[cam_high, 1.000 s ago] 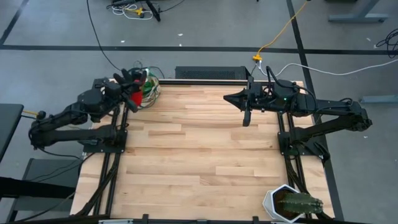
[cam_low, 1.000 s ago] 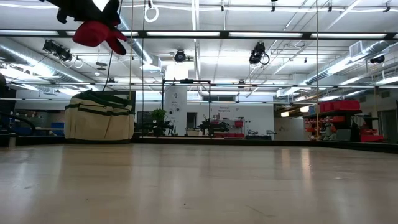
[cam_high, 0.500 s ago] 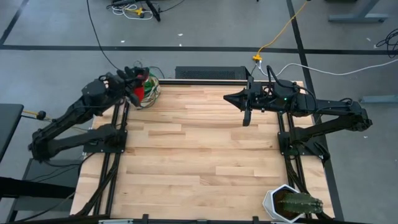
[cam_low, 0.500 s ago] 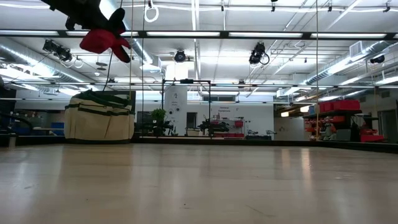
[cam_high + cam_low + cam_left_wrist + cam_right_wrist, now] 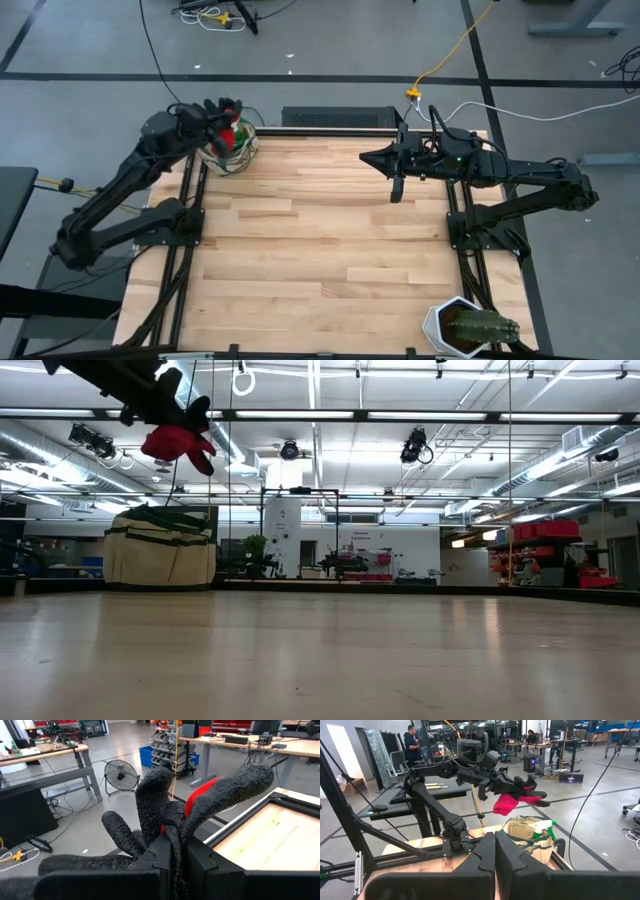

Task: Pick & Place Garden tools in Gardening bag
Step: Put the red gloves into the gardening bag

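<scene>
- Left pincer was raised above the far-left corner of the counter, clamped on the red-and-black glove; in the left wrist view its two fingers sat pressed together w/ the glove's black fingers sticking out past them.
- In the low view the glove hung red side down from that pincer, in the air, clear of the bag's top.
- Gardening bag stood at the far-left corner of the counter, right under the glove. Beige w/ green trim; in the right wrist view a green spray bottle poked out of its open top.
- Low view: bag sat upright on the counter's far edge.
- Right pincer hovered over the far-right part of the counter, well apart from the bag, holding nothing; fingers were together in its own wrist view.
- White pot w/ a green cactus stood at the near-right corner, well apart from both arms.
</scene>
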Controlling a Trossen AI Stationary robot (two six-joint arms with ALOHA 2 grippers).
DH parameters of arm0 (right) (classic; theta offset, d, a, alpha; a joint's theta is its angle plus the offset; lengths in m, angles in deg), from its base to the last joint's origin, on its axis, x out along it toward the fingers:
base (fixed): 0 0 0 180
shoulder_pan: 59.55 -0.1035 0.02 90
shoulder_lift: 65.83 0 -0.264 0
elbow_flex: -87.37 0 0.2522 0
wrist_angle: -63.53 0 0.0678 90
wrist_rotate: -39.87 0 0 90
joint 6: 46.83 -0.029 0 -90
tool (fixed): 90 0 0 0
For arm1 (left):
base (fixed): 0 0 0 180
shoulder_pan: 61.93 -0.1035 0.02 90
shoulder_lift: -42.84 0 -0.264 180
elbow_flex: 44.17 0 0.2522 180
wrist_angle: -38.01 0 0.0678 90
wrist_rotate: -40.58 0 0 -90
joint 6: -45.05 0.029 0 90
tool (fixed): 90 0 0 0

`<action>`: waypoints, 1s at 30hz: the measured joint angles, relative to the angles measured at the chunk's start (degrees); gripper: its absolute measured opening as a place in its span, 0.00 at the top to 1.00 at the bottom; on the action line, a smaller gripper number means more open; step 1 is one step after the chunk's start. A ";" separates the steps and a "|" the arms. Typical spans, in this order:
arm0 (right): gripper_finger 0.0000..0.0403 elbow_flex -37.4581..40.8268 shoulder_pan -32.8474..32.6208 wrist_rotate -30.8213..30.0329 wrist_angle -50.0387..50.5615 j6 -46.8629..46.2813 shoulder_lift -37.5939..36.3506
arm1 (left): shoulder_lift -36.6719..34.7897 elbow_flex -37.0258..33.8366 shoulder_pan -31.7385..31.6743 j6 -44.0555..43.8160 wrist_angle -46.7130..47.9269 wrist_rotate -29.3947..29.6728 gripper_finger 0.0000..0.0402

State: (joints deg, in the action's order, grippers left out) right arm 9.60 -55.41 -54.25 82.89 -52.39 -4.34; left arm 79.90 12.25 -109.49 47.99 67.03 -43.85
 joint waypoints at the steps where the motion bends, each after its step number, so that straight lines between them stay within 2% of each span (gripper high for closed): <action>1: 1.00 0.00 0.00 0.00 0.00 0.00 0.00 | 0.47 0.00 -0.98 0.01 -0.13 -0.82 0.93; 6: 1.00 0.00 0.00 0.00 0.02 0.00 0.00 | 2.34 0.00 -5.25 -0.05 -1.85 -4.15 0.93; 13: 1.00 0.00 0.00 -0.05 0.04 0.02 0.00 | 3.71 0.00 -9.02 0.65 -1.87 -4.33 0.93; 19: 1.00 0.00 0.00 -2.48 0.09 0.04 0.00 | 3.76 0.00 -10.77 2.11 -2.54 -3.85 0.93; 30: 1.00 0.00 0.02 -2.56 0.11 0.61 0.02 | 3.82 0.00 -10.90 0.79 -3.13 -3.77 0.93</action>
State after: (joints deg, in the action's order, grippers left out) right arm 9.60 -55.38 -56.81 83.00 -51.78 -4.32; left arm 83.72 12.25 -120.39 48.78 63.91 -47.62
